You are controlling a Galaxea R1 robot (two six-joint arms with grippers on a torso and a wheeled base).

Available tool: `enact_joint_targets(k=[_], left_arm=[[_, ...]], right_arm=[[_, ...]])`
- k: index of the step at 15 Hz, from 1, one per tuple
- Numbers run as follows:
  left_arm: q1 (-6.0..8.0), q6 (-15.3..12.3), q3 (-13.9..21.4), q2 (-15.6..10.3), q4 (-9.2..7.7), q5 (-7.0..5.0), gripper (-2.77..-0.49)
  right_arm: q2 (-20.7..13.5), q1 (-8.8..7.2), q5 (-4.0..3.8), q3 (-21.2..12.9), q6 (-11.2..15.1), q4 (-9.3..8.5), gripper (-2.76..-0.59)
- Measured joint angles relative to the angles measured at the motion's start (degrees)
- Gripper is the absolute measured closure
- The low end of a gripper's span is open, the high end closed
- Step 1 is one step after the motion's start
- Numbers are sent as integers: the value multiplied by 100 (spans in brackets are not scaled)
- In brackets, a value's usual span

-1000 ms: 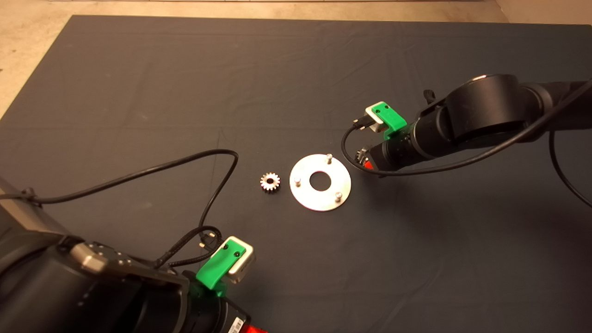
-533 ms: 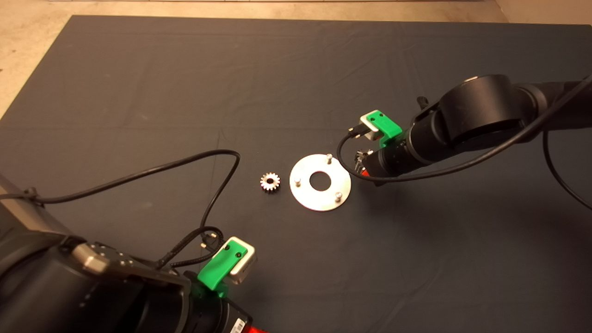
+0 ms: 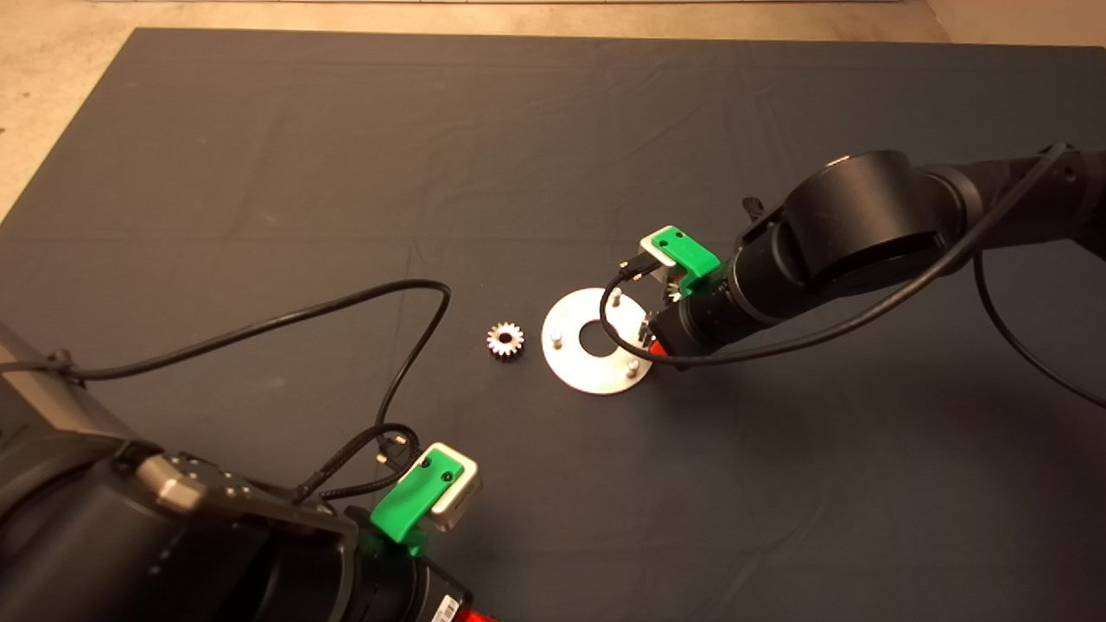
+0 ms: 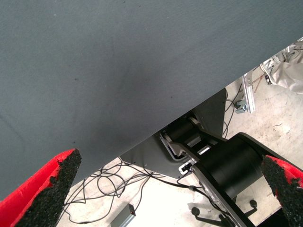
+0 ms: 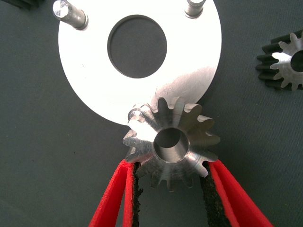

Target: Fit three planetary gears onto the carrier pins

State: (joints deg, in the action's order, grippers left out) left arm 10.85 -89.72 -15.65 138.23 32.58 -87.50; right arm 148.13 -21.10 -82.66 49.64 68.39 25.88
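Observation:
The silver carrier disc [image 3: 574, 363] lies mid-mat with its three carrier pins [image 3: 615, 296] upright. One planetary gear [image 3: 505, 339] lies flat on the mat just left of the disc. My right gripper [image 3: 652, 344] hangs over the disc's right edge, shut on a second planetary gear [image 5: 171, 144]. In the right wrist view this gear hovers flat over the disc [image 5: 90, 75], almost covering one pin [image 5: 136, 113]. The other two pins [image 5: 70, 14] stand bare, and the loose gear [image 5: 286, 59] lies beyond. My left gripper [image 4: 168, 184] is parked open at the mat's lower left.
A black cable [image 3: 285, 320] loops across the mat left of the loose gear. The left wrist view shows the mat's edge, the floor with wires, and the robot's base [image 4: 227, 165].
My right arm has swung left and nearer with the gear, from beside the disc's far right edge to over its right rim. The left arm, the loose gear and the disc stayed put.

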Motion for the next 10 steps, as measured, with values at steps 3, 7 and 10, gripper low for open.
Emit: enact_joint_targets(k=[3, 7, 10], left_arm=[[78, 0, 0, 2, 2, 2, -277], [179, 0, 0, -44, 1, 0, -277], [190, 0, 0, -55, 1, 2, -277]], right_arm=[[-3, 18, -41, -141, 0, -119, -76], [-6, 190, -218, -160, 0, -161, -76], [-4, 189, -236, -265, -1, -163, -76]])
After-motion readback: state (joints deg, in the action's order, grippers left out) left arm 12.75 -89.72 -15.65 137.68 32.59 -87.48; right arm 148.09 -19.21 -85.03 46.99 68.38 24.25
